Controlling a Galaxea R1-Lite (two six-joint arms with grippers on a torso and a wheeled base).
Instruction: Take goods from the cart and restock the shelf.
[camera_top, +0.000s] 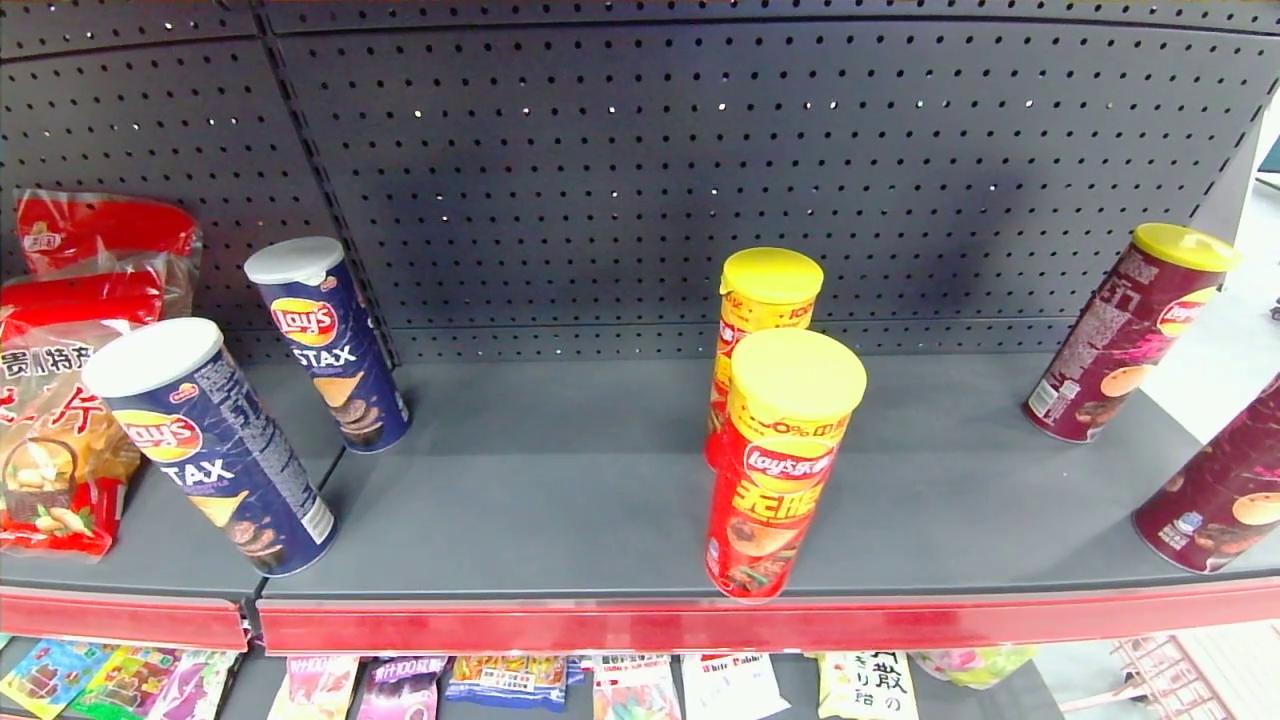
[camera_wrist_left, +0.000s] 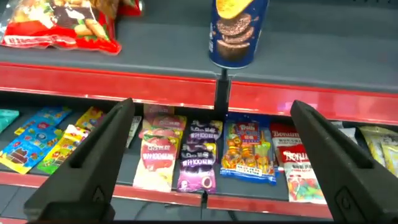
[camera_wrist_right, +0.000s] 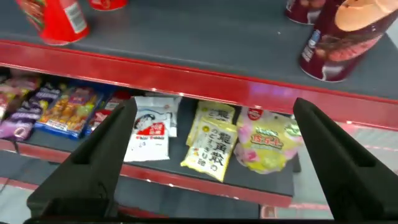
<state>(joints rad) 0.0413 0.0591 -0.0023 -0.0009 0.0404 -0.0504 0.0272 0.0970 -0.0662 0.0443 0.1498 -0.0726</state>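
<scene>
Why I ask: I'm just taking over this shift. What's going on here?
Nothing is being handled at this moment. The left gripper and right gripper are both empty, fingers open, facing the red front edge of the shelf. On it stand two blue cans, two red cans and two maroon cans. Snack bags lie on the tier below.

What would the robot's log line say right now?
left pincer: open, empty | right pincer: open, empty | shelf: six chip cans standing
</scene>
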